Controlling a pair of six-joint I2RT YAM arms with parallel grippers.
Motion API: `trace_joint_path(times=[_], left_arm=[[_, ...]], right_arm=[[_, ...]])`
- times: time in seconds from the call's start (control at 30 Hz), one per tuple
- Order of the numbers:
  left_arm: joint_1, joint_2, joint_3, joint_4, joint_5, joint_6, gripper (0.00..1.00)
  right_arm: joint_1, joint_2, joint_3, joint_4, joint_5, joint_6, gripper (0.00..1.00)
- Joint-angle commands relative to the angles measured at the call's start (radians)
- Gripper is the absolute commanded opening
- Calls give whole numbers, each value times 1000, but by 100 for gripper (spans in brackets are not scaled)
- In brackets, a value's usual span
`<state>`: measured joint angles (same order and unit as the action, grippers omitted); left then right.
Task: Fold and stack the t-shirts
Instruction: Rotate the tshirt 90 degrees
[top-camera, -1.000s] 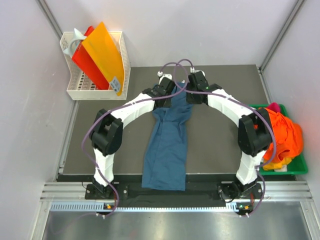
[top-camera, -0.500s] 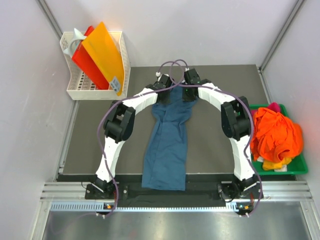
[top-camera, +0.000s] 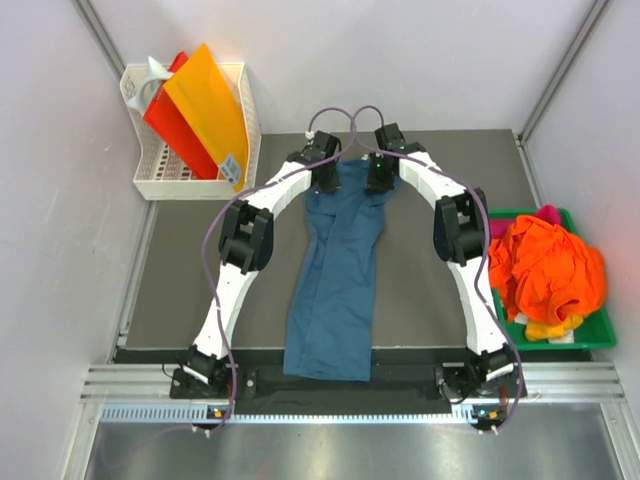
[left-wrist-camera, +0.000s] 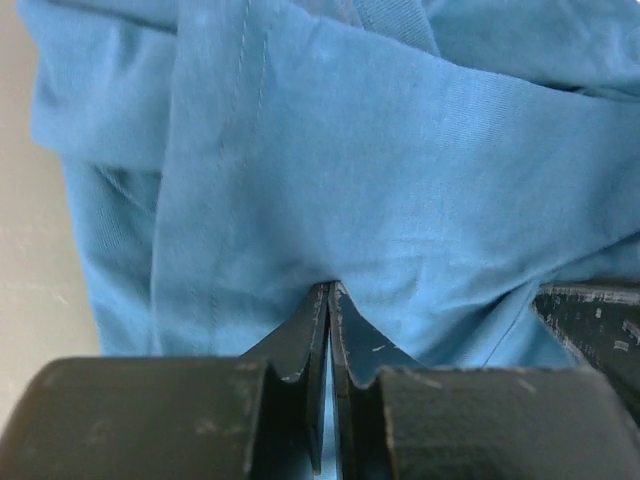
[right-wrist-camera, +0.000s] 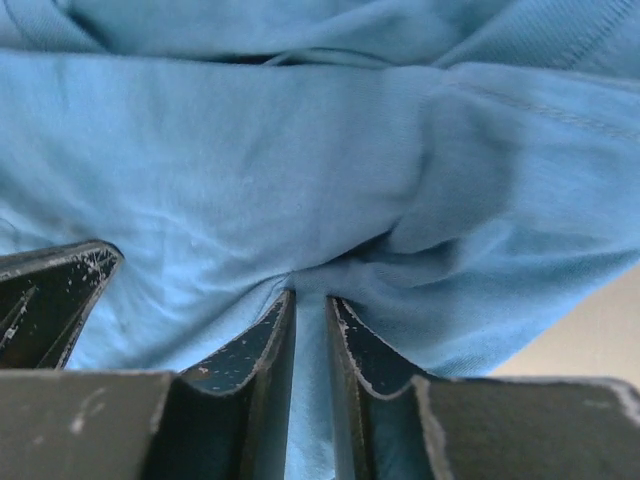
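A dark teal-blue t-shirt (top-camera: 337, 275) lies folded into a long strip down the middle of the dark mat, from the far end to the near edge. My left gripper (top-camera: 326, 182) is shut on top of it, in from its far left corner; in the left wrist view no blue cloth is seen pinched between the closed fingertips (left-wrist-camera: 329, 293). My right gripper (top-camera: 377, 184) is slightly open over the cloth, in from the far right corner, with no fold of blue cloth (right-wrist-camera: 300, 170) caught between its fingers (right-wrist-camera: 311, 300). More t-shirts, orange (top-camera: 548, 268), pink and yellow, are heaped in the green tray.
The green tray (top-camera: 592, 340) sits at the mat's right edge. A white basket (top-camera: 160, 178) holding orange and red flat pieces stands at the far left. The dark mat (top-camera: 440, 300) ends at a metal rail along the near side.
Both arms have reached further toward the far end of the shirt, and both grippers have come down on the cloth short of its far edge. The shirt's top has stretched out a little.
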<state>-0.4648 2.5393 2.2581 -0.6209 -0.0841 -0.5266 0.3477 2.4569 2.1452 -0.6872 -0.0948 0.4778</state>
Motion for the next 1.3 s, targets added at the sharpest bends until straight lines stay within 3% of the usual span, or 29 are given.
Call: trace_joint_path(times=[0.0,0.23,0.5,0.63,0.77,1.03,1.17,1.27], left_arm=[[67,59,60,-34,61,-26,9],[124,121,122,9,164,-44,12],[204,164,184,107,254,-85,15],[216,144,181,122,299,-87,13],[199,8,133,128,275,-59,10],[146,-388,-158,173,132,-29,12],[42,-638,-547,251,-30,8,13],[-58,-787,-741,236,-130,-15,11]], right_arm=[[-45,108,166,-52,-28,25,20],[-81,206,329,-20,-80,59,26],[-131,220,367,78,-115,102,31],[-133,186,369,117,-146,101,32],[-96,52,280,185,-108,59,36],[-15,-333,-9,206,3,36,48],[52,-551,-321,279,58,38,47],[120,-689,-559,311,90,35,45]])
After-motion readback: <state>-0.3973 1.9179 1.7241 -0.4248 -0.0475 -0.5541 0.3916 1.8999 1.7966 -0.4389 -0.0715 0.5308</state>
